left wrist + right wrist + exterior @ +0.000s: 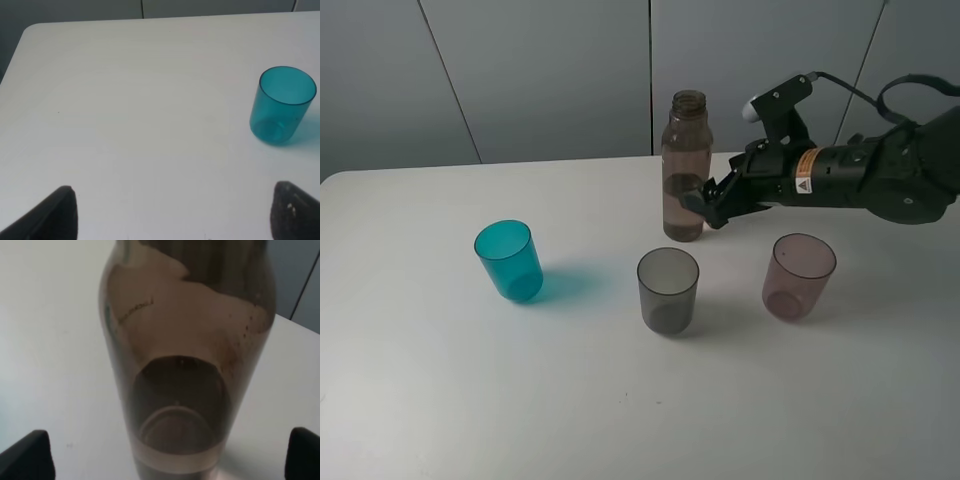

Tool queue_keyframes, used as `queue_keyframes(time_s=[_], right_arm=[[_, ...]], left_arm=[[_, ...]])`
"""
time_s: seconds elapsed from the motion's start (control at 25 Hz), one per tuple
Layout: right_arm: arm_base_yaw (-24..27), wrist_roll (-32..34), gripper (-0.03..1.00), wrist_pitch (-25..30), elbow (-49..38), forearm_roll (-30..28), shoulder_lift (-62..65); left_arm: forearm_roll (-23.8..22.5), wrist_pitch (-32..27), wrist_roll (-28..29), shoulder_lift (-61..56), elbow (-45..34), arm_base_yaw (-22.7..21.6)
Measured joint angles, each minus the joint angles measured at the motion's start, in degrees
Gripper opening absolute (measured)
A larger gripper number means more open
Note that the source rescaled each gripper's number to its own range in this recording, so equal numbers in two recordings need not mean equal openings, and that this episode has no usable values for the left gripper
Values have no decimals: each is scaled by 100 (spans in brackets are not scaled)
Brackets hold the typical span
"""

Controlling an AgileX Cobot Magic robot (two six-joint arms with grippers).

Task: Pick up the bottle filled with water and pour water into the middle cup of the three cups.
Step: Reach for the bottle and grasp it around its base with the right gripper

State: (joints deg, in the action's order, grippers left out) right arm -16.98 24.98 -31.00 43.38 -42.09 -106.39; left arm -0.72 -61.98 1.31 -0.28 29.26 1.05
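Observation:
The brownish-pink bottle (686, 170) stands upright and capless at the back middle of the white table (420, 400). Its lower part looks darker, and I cannot tell the water level. My right gripper (705, 205) is open, with its fingers on either side of the bottle's lower body. In the right wrist view the bottle (185, 365) fills the space between the spread fingertips of the gripper (165, 454). The three cups stand in a row in front: teal (508, 260), smoky grey middle cup (668, 290), pinkish-mauve (799, 276). My left gripper (178, 212) is open and empty, short of the teal cup (282, 112).
The right arm (860, 175) reaches in from the right, above and behind the pinkish-mauve cup. A grey panelled wall (550, 70) stands behind the table's far edge. The left arm does not show in the exterior high view.

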Motion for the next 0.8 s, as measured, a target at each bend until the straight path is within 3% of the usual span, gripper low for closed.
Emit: queue_keyframes(time_s=[0.48,0.8], right_arm=[[0,-13,100,-71,556,0,-567],[0,-40,100,-696,718,88,-891]], left_arm=[[0,0,0,0,0,0],[0,0,0,0,0,0]])
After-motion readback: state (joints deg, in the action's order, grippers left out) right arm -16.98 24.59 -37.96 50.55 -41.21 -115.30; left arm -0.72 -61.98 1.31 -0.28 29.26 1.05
